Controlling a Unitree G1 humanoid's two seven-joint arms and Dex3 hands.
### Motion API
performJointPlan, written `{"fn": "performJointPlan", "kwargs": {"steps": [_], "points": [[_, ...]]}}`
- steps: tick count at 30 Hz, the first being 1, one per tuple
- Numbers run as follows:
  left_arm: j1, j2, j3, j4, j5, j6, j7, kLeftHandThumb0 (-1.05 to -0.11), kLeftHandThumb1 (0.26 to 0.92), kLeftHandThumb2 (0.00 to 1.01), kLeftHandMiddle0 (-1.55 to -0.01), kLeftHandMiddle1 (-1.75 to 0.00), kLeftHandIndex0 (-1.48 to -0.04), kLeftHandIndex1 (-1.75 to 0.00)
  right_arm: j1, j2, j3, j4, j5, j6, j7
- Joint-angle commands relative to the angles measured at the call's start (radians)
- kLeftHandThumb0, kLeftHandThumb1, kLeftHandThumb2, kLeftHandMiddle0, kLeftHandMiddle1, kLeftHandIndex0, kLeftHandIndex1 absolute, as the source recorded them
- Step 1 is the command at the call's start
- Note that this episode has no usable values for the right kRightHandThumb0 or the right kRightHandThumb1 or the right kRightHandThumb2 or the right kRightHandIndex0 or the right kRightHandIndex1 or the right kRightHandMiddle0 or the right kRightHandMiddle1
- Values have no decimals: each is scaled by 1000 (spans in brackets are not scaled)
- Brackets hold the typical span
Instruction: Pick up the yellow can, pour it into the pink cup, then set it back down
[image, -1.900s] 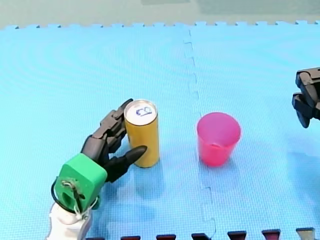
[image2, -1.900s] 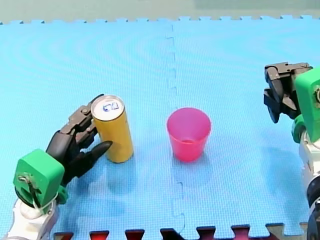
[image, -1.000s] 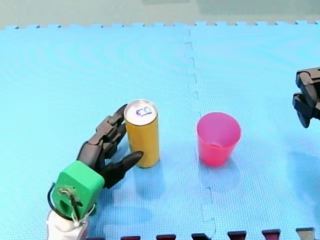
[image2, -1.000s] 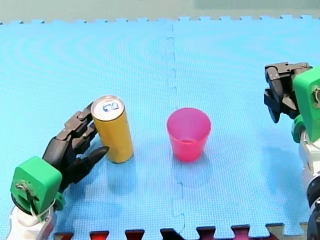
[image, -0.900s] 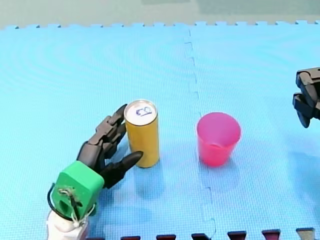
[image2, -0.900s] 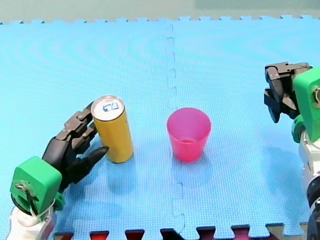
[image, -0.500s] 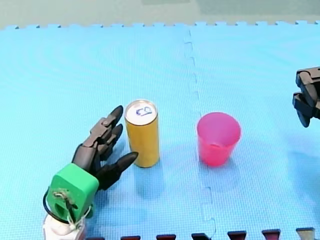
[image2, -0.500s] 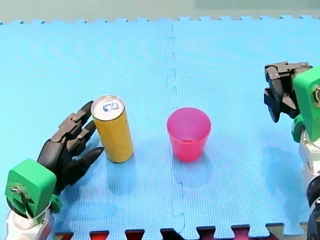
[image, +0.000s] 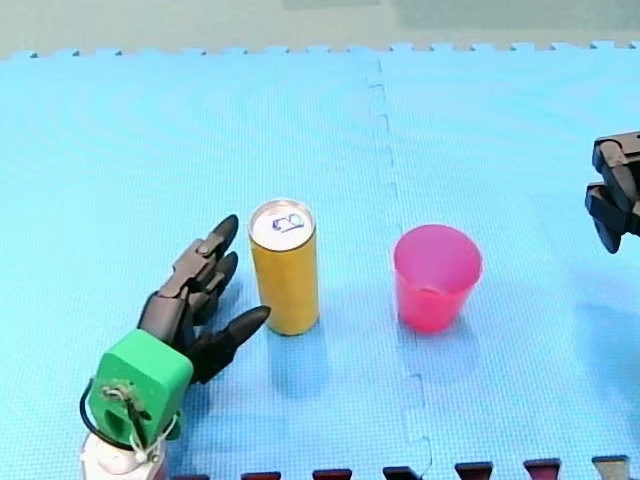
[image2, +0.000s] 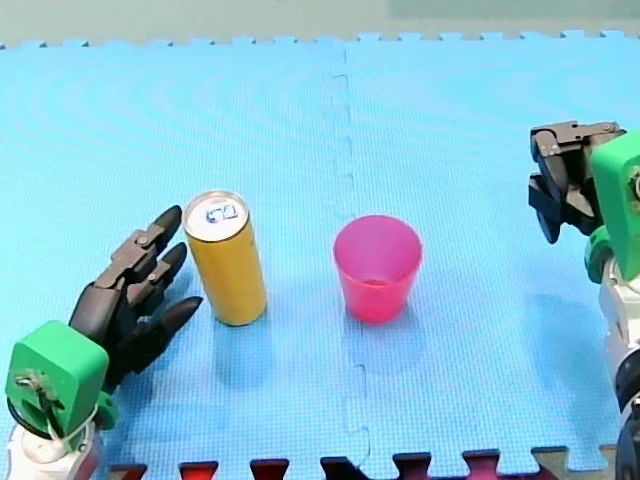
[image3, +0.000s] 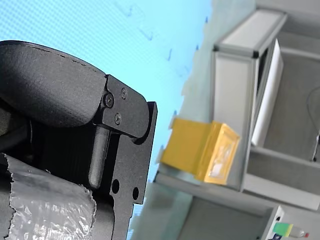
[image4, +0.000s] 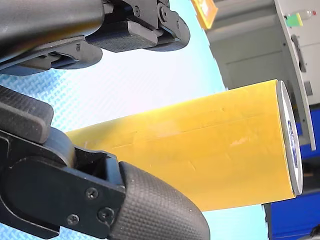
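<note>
The yellow can (image: 285, 270) stands upright on the blue mat, its silver top facing up. The pink cup (image: 435, 278) stands upright a short way to its right. My left hand (image: 237, 275) is just left of the can and holds nothing; its thumb tip lies close to the can's base, with a small gap. In the second wrist view the can (image4: 200, 150) lies close beside the black fingers (image4: 145, 210) without being gripped. My right hand (image2: 560, 185) hovers at the mat's right edge, fingers curled on nothing.
The blue foam mat (image: 150, 150) has a seam (image: 385, 150) running from back to front between can and cup. Red and black tabs line its front edge. Beyond the mat, a yellow box (image3: 202, 150) sits by a grey cabinet.
My left hand has drawn back from the can to the left and toward me. The can stays standing in place. The right hand has not moved.
</note>
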Motion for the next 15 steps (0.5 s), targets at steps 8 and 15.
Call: {"fn": "performJointPlan", "kwargs": {"steps": [8,15], "points": [[-6,8,-1,9,6,-10,11,-1048,866,5,-315,0,-274,0,-7,-6,-2,-3,3,6,2],[-13,4,-6,5,10,-8,15,-1048,859,1,-304,0,-263,0,-8,-6,-2,-4,4,10,8]]}}
